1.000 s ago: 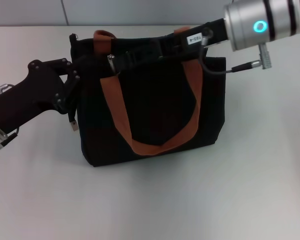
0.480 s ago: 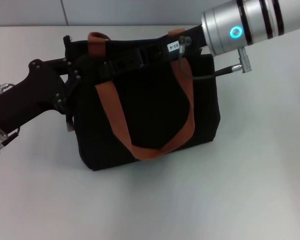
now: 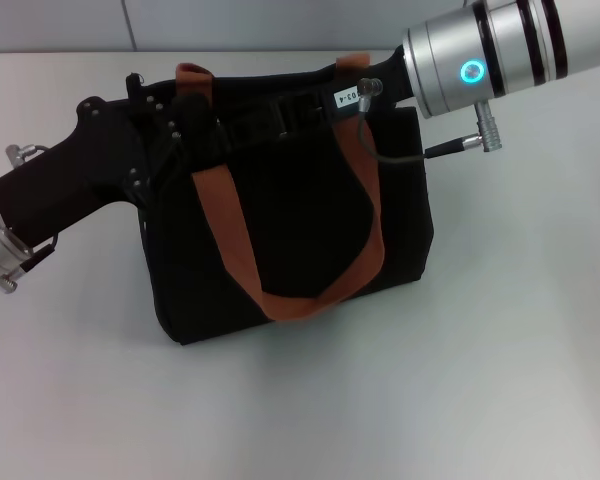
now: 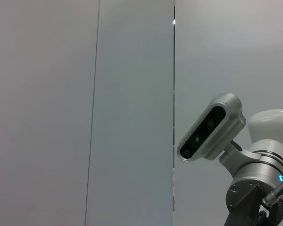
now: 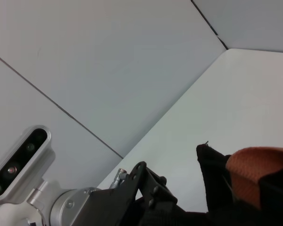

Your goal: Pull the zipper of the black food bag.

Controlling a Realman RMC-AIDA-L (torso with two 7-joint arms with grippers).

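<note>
Filling the centre of the head view, the black bag [image 3: 300,230] stands on a white table [image 3: 460,400], roughly square, with two rust-brown straps [image 3: 280,290] looping down its front face. Along the bag's top edge the zip line runs as a dark band, but the zipper pull cannot be made out; it is lost among black fabric and black gripper parts. From the left of the frame the left gripper [image 3: 170,135] reaches in and meets the bag's upper left corner, its fingers buried against the fabric, so how far they are parted cannot be told. From the upper right the right gripper [image 3: 310,100] lies along the top edge, its silver wrist glowing with a blue ring; its fingers too are hidden against the bag. The right wrist view catches a bag corner and one strap [image 5: 254,169]; the left wrist view shows wall and the other arm's silver wrist with its camera.
</note>
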